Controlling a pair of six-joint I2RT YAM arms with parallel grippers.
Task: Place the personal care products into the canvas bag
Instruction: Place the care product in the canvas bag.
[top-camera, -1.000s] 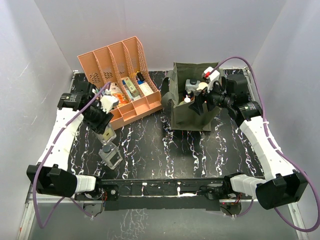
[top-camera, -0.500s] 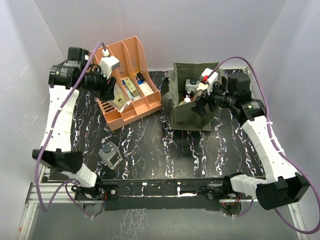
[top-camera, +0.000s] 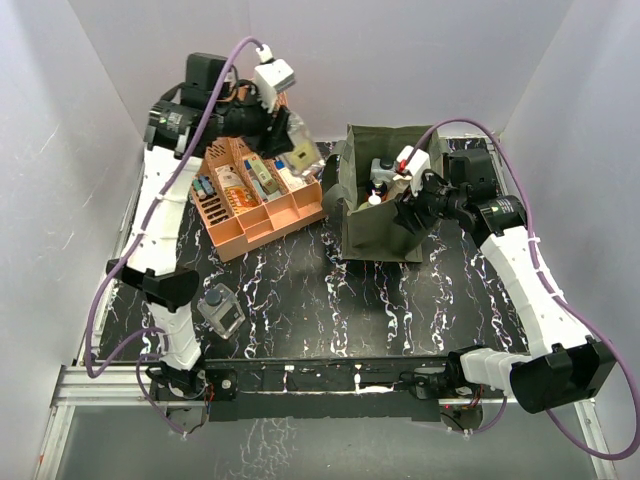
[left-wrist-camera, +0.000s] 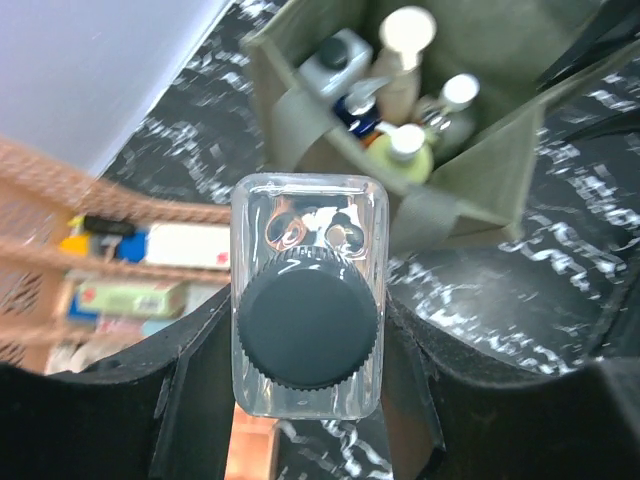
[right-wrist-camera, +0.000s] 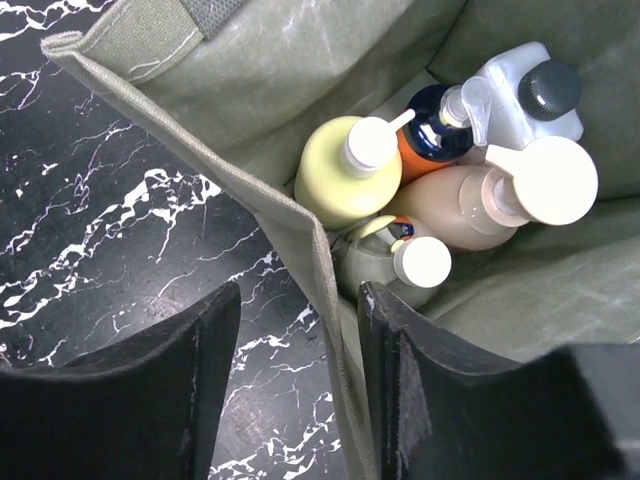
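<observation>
**Clear bottle held aloft beside the bag**
Your left gripper (left-wrist-camera: 308, 335) is clamped on the clear dark-capped bottle (left-wrist-camera: 308, 225), high over the tabletop's (top-camera: 320, 300) far edge. The canvas bag (top-camera: 370, 235) stands there, right of centre, with five bottles (right-wrist-camera: 350, 170) inside. Your right gripper (right-wrist-camera: 295, 310) is partly open, jaws straddling the bag's wall.
</observation>
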